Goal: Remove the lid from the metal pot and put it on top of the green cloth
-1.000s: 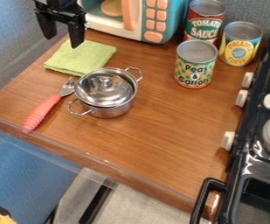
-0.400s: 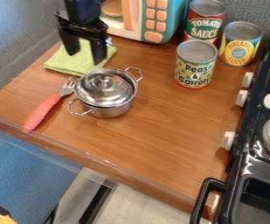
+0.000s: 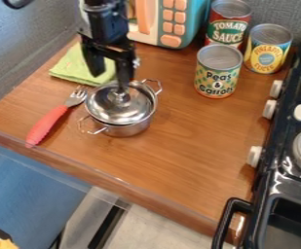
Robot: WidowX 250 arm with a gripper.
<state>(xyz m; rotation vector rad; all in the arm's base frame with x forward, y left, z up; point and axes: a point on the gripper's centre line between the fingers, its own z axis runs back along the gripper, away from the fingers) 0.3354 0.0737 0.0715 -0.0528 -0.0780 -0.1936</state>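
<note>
The black gripper (image 3: pixel 110 81) hangs over the back of the pot, its fingers apart with a gap between them. One fingertip is at the knob of the shiny metal lid (image 3: pixel 108 108), which sits tilted on the metal pot (image 3: pixel 132 128). Whether that tip touches the knob I cannot tell. Behind and left of the pot lies the green cloth (image 3: pixel 70 66), flat on the counter and partly covered from view by the gripper.
A fork with a red handle (image 3: pixel 46 126) lies just left of the pot. Several cans, including the peas can (image 3: pixel 217 72), stand at the back right. The toy microwave (image 3: pixel 171 24) is behind, and the black stove (image 3: pixel 289 160) borders the right side.
The gripper has come right and down, from above the cloth to the lid. Pot and lid have shifted slightly to the right and toward the front.
</note>
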